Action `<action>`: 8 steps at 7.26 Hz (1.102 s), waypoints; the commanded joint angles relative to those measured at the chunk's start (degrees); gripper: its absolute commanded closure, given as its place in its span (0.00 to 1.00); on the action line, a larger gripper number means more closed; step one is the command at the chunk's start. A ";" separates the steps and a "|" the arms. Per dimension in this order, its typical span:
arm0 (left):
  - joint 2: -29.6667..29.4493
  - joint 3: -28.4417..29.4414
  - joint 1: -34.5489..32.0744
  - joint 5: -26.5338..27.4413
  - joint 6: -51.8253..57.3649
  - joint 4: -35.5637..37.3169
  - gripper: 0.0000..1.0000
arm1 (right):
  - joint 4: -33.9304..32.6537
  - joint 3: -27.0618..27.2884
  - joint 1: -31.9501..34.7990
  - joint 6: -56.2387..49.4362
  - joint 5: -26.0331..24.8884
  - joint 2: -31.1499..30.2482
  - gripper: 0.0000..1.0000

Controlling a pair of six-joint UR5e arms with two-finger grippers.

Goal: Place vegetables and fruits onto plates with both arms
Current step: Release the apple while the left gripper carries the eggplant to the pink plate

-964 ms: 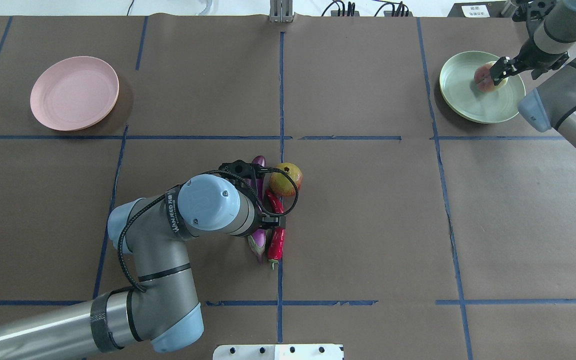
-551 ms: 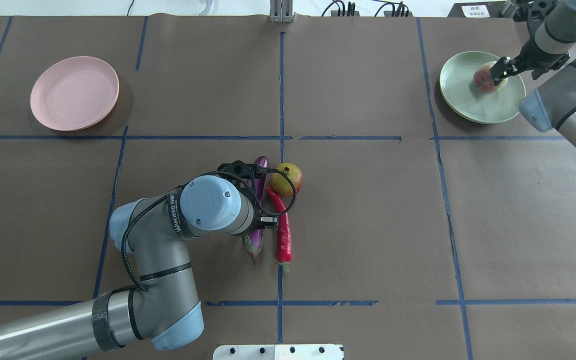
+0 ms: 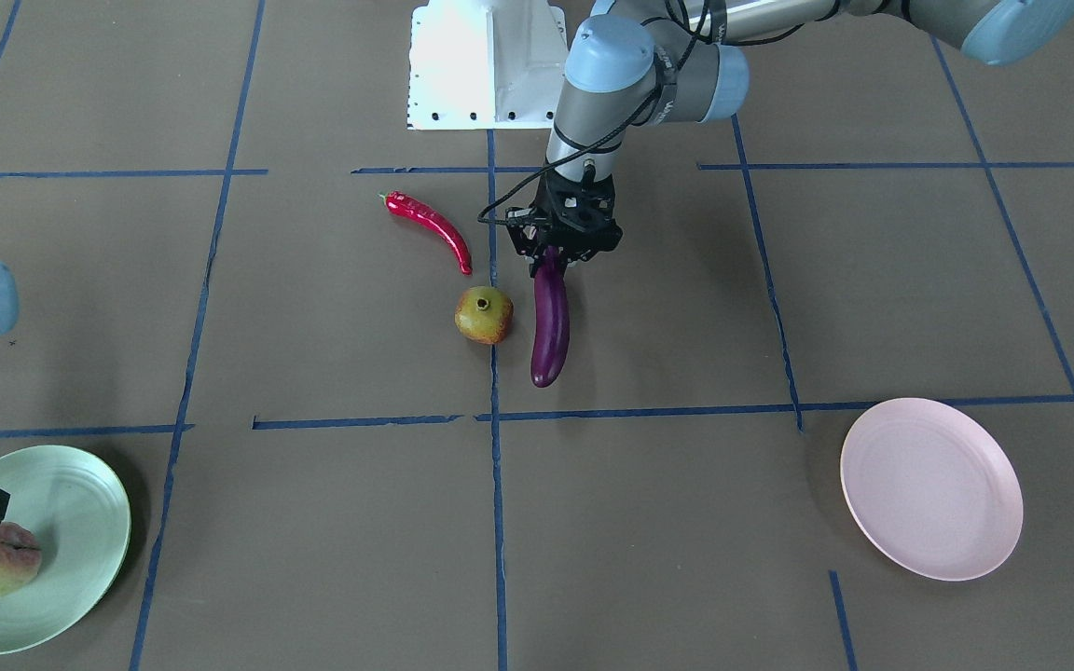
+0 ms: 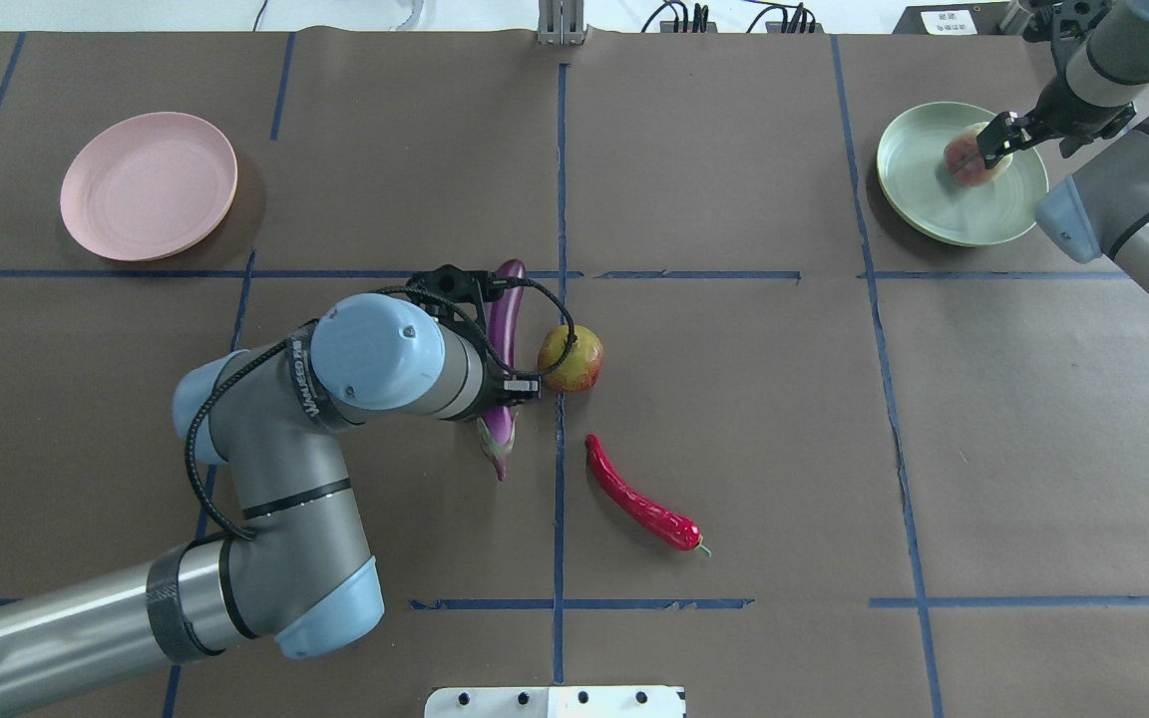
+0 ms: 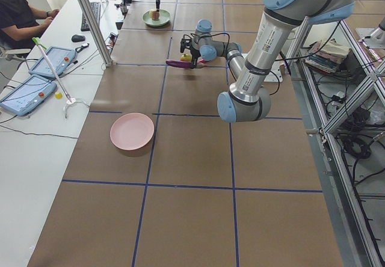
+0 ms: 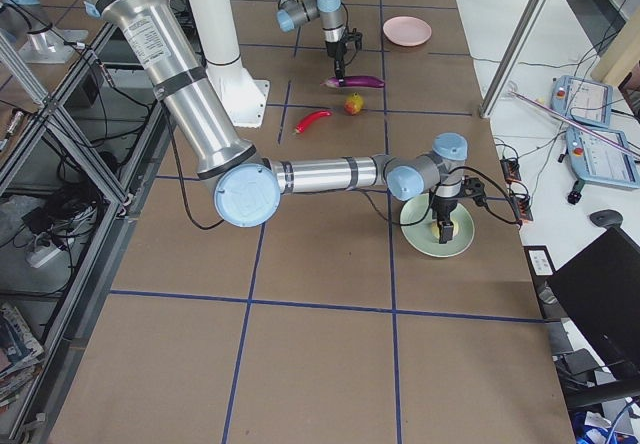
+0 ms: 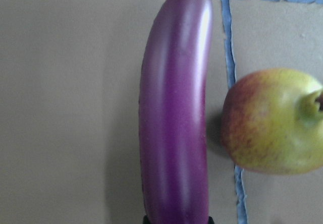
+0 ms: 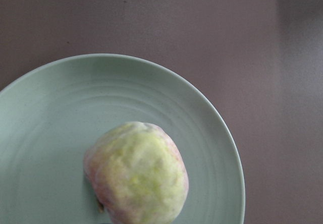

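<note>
Two robot arms work over a brown table (image 4: 734,449) marked with blue tape lines. At the very bottom edge of the overhead view sits the white base block (image 4: 555,701). The left arm (image 4: 265,519) comes in from the lower left corner and bends toward the middle.

Just right of the middle blue line, in the lower middle of that view, the red chili pepper (image 4: 639,496) lies flat on the table by itself. Its little green stem points to the lower right.

A bit farther up, the left gripper (image 3: 551,266) has its fingers clamped on the purple eggplant (image 4: 507,309), close to its green cap. The eggplant's round end points toward the top of the overhead view. In the side views it looks level and a little above the table.

Just to its right is the yellow-green and red fruit (image 4: 571,357) with a small crown. It sits on the middle line, very close to the eggplant but not touching it.

Farther away, the pink plate (image 4: 149,186) lies in the upper left and the green plate (image 4: 934,204) in the upper right. The pale green and pink fruit (image 4: 963,160) rests on the green plate, nearer its right side. The right arm (image 4: 1123,189) comes in from the upper right edge, and the right gripper (image 4: 995,140) is right over that fruit. Whether its fingers are apart or closed on the fruit cannot be told.
</note>
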 commanded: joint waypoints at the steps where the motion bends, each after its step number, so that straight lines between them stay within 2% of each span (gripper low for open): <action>1: 5.02 -1.23 -10.17 -0.31 0.54 0.05 1.00 | 8.40 0.91 -2.35 0.84 -0.20 -1.66 0.00; 2: 6.87 0.78 -15.18 -0.58 0.98 -0.03 1.00 | 16.64 3.26 -3.24 9.81 0.14 -5.50 0.00; 3: 6.80 6.81 -19.50 -3.63 6.12 -0.12 1.00 | 21.25 6.85 -5.34 17.99 0.76 -7.20 0.00; 5: 6.36 17.09 -29.60 -10.13 20.69 -0.56 1.00 | 20.68 17.21 -7.54 34.68 7.85 -9.05 0.00; 6: 5.23 23.24 -32.52 -11.29 25.02 -2.21 1.00 | 20.68 22.13 -10.51 40.51 7.71 -11.23 0.00; 7: 4.96 29.83 -33.16 -11.30 26.02 -7.45 0.91 | 18.85 27.75 -12.98 47.71 8.40 -12.47 0.00; 8: 4.96 34.24 -33.68 -11.30 27.34 -13.51 0.19 | 13.44 32.94 -18.22 50.74 7.89 -13.36 0.00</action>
